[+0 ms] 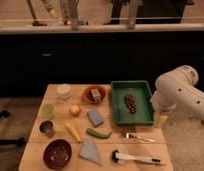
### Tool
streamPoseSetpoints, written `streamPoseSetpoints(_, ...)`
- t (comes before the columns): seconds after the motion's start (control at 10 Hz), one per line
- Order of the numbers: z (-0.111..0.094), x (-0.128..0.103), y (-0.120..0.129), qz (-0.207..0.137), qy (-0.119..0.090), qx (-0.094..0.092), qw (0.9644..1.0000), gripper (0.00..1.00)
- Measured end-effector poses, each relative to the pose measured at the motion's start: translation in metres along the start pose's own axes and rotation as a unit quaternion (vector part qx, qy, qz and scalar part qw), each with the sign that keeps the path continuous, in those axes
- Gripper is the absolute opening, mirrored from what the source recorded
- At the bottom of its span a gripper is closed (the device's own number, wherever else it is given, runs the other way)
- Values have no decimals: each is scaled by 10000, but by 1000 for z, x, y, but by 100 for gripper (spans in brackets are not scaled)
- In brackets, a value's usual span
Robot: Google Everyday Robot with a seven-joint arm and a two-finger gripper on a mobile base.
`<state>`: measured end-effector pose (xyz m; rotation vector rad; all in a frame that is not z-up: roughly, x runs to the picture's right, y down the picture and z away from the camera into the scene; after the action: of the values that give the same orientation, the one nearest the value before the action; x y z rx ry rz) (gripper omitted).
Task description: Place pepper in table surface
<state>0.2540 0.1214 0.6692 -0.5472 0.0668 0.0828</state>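
While pepper (99,133) rests on table (108,145), hand (160,120) beside tray (115,107)

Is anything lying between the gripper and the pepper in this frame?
The gripper hangs beside the right wall of the green tray. A fork and the tray's near corner lie between it and the pepper, which lies on the table surface.

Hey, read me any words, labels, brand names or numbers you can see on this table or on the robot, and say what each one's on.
None: no text can be read anywhere.
The tray, the pepper and the table show no lettering.
The white arm bears no readable mark; its tool hangs by the tray's right front corner, apart from the pepper.
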Motion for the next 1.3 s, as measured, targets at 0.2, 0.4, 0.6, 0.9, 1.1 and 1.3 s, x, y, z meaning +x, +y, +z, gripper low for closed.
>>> streamPoseSetpoints(0.2,-4,-35,12,69,-85,27,9999,80)
streamPoseSetpoints(0.4,0,-53,19,274,-218,-63,9994,80)
streamPoseSetpoints(0.6,9,-68,24,449,-356,-219,9981,80)
streamPoseSetpoints(0.9,24,-101,35,416,-290,-317,9982,80)
streamPoseSetpoints(1.1,27,-111,38,339,-246,-320,9986,80)
streamPoseSetpoints(1.3,28,-110,39,343,-238,-330,9986,80)
